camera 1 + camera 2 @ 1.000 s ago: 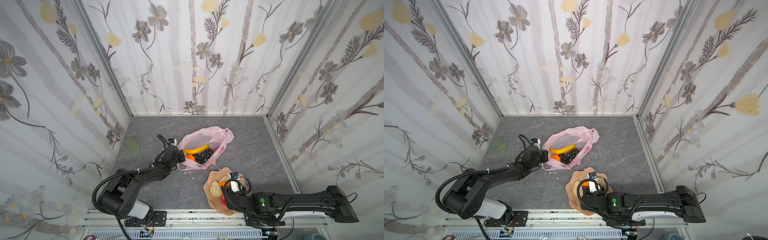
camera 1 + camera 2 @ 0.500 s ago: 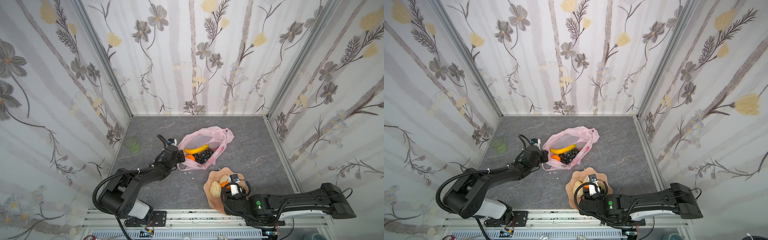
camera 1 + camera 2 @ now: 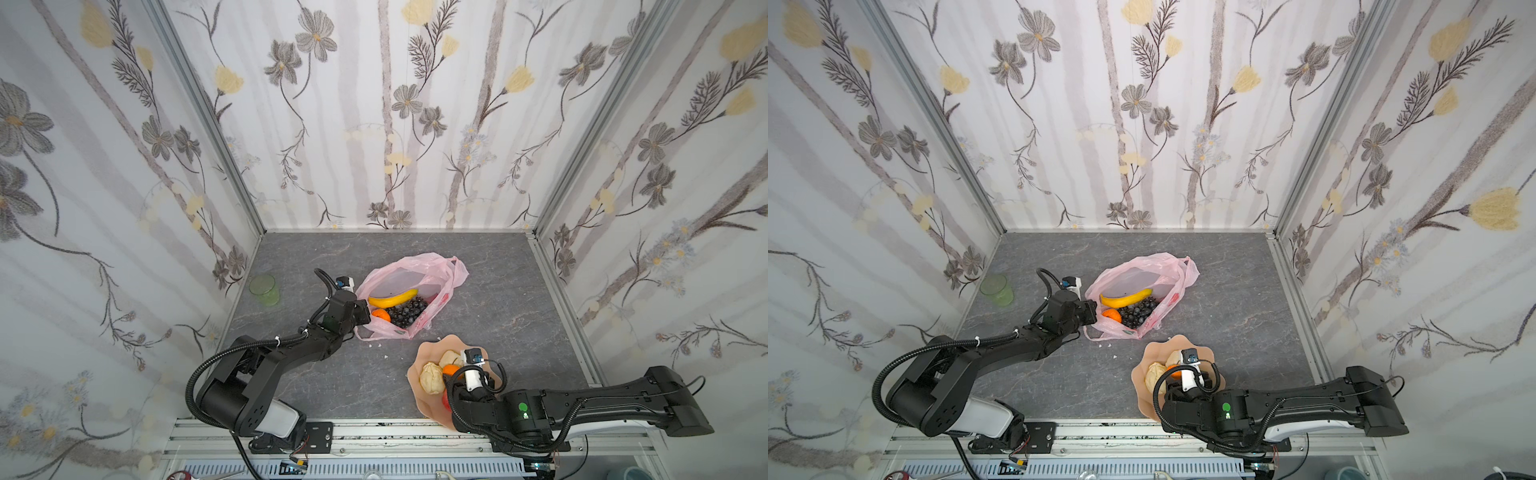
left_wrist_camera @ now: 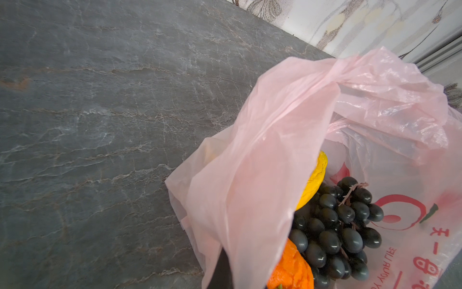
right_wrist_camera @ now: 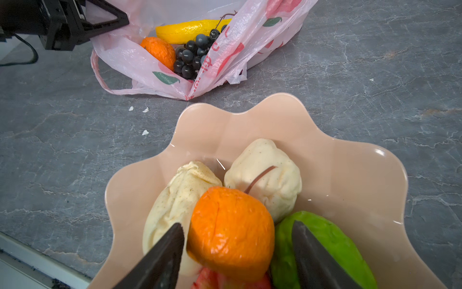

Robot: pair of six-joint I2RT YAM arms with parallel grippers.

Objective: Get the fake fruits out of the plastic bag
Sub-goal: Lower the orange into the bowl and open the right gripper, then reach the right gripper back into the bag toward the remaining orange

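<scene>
The pink plastic bag (image 3: 399, 270) (image 3: 1133, 274) lies open mid-table. Inside it show a yellow banana (image 3: 392, 298), dark grapes (image 3: 407, 312) and an orange (image 3: 381, 316). My left gripper (image 3: 363, 311) (image 4: 222, 275) is shut on the bag's left rim, and pink film drapes over its jaws. My right gripper (image 5: 237, 224) is open over the peach plate (image 5: 250, 120) (image 3: 432, 349). A second orange (image 5: 230, 225) rests between its fingers on the pile, with a gap on one side. Two beige pears (image 5: 265, 175) (image 5: 180, 195), a green fruit (image 5: 332, 240) and a red apple (image 5: 212, 280) lie around it.
A green translucent cup (image 3: 264, 290) (image 3: 996, 289) stands by the left wall. White crumbs (image 3: 374, 343) dot the grey table between bag and plate. The plate sits at the table's front edge, beside the metal rail (image 3: 374, 432). Papered walls close three sides.
My right jaws have spread apart around the orange, which now rests on the fruit in the plate. The left arm and the bag have not moved.
</scene>
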